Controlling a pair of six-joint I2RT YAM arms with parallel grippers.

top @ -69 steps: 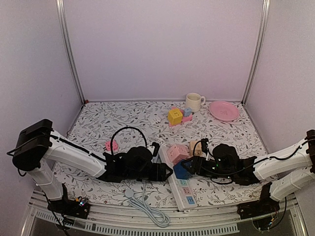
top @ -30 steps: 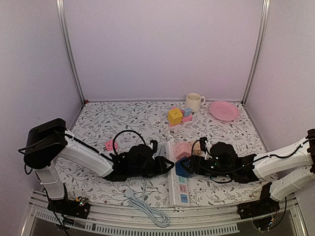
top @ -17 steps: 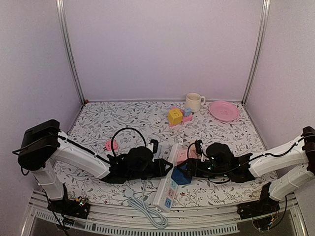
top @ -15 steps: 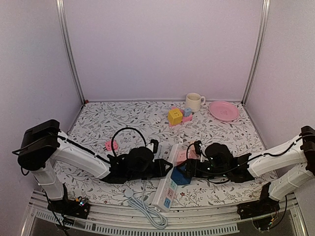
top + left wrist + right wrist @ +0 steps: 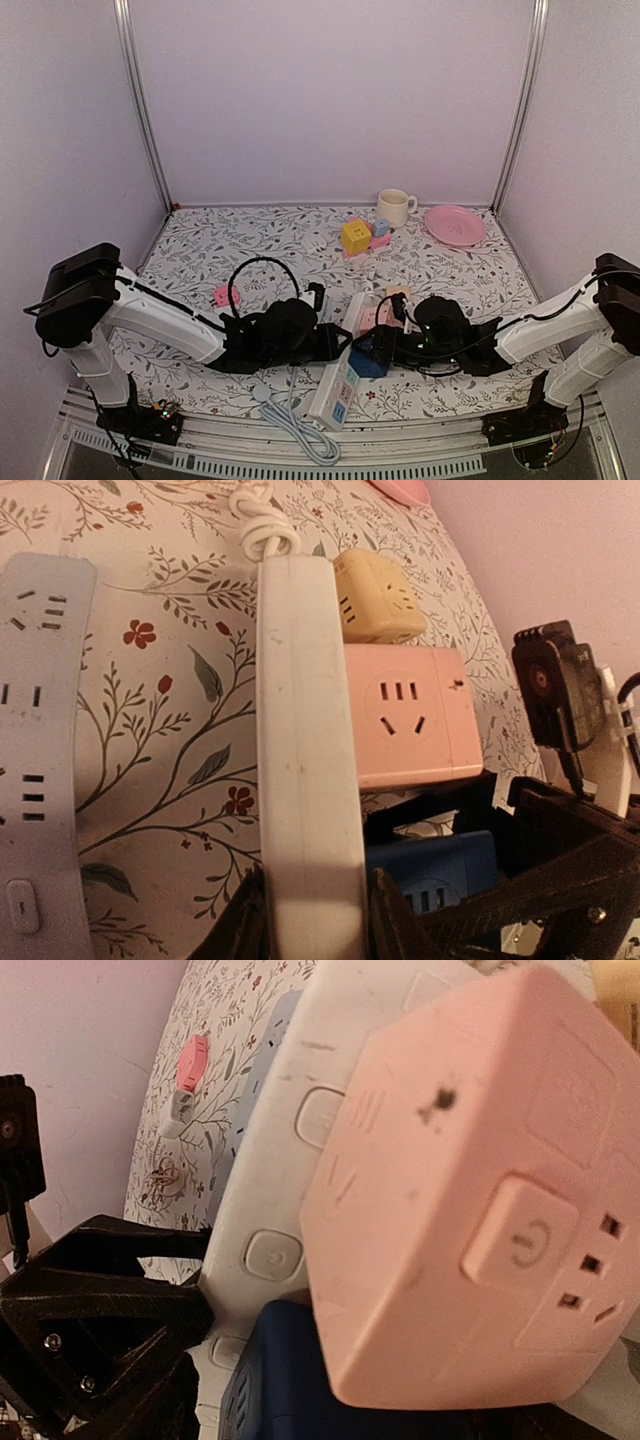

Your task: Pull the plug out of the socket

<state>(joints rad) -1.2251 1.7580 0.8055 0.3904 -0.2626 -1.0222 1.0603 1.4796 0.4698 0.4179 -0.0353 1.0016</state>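
Observation:
The socket is a white power strip lying slantwise between the arms. My left gripper is shut on its long sides; in the left wrist view the strip runs up from between the jaws. A blue plug sits on the strip, beside a pink cube adapter and a cream one. My right gripper reaches in from the right. Its black fingers stand on either side of the blue plug, open, with a gap at the upper one. The right wrist view is filled by the pink adapter, with the blue plug below it.
A second, grey-blue power strip lies flat left of the held one. A coiled white cable lies at the front edge. A pink clip lies to the left. Toy blocks, a mug and a pink plate stand at the back.
The strip's near end has swung leftward with my left gripper still on it. My right gripper followed to the left and stays at the blue plug.

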